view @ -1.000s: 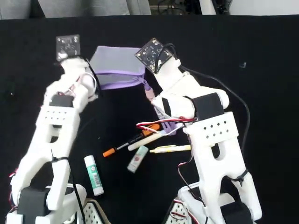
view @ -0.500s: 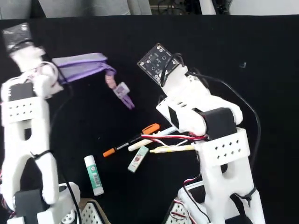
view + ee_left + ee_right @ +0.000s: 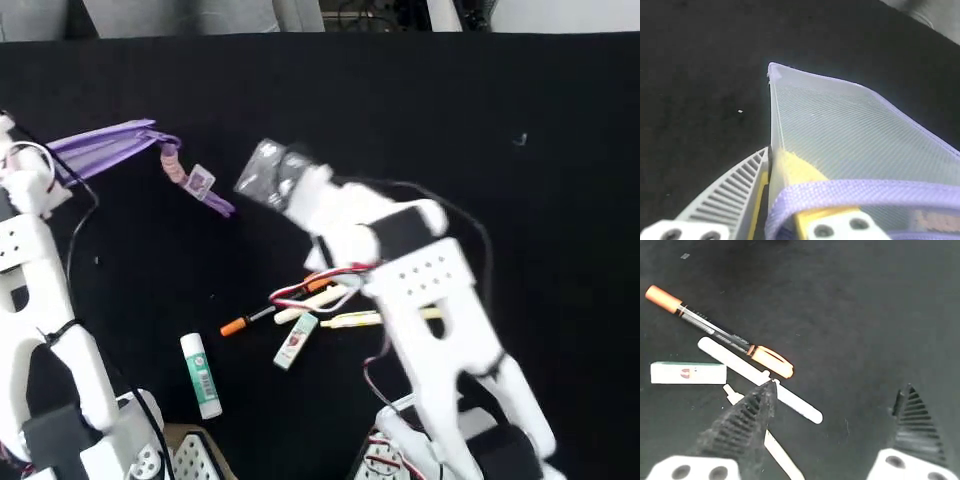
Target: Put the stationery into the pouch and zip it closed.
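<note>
**Pouch.** The pouch (image 3: 100,148) is purple, with a pale see-through mesh wall (image 3: 850,135) and a purple band along its edge. It is at the upper left of the high view, lifted clear of the black worktop (image 3: 480,120). A pink and purple zip tag (image 3: 200,182) dangles from its right end.

**Left gripper.** The left gripper (image 3: 771,160) is clamped on the pouch's end, with the fabric pinched between its fingers.

**Right gripper.** The right gripper (image 3: 835,400) stands wide apart with nothing in it, above the pen cluster.

**Stationery.** All pieces lie on the worktop at lower centre:
- an orange-capped pen (image 3: 720,332)
- a white pen (image 3: 760,380) just beside it
- a small green-and-white eraser (image 3: 687,373)
- a yellowish pen (image 3: 355,320)
- a green-and-white glue stick (image 3: 201,375), apart to the left

**Change.**
- One second ago the pouch was at upper centre between both arms.
- It has since been carried to the far left edge of the frame, along with the left arm.
- The right arm has swung down and leftward over the pens.
- The stationery has not shifted.
</note>
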